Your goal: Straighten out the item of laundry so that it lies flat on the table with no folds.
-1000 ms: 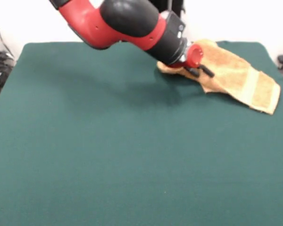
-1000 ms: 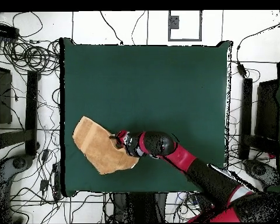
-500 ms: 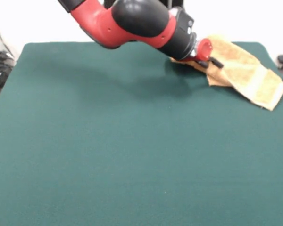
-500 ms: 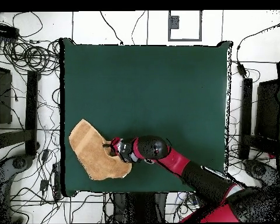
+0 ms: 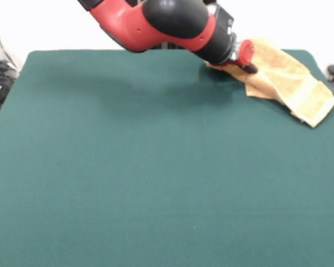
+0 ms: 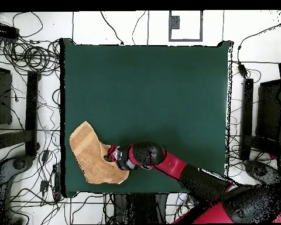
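Worktop (image 5: 128, 183), dark green cloth: occupying most of the front view and the middle of the overhead view. Red-and-black arm (image 5: 156, 22): reaching in from 12 o'clock in the front view. Orange-tan towel (image 5: 286, 78): lying rumpled and folded at 2 o'clock near the corner. Claw (image 5: 249, 67): touching the towel's inner edge; grip state is reading as cannot tell.

The red and black arm (image 5: 161, 22) reaches down low and slantwise, its black wrist section leading into a red end cap, with the gripper (image 5: 248, 67) at its tip held close above the surface; whether its dark fingers are parted or closed cannot be told.
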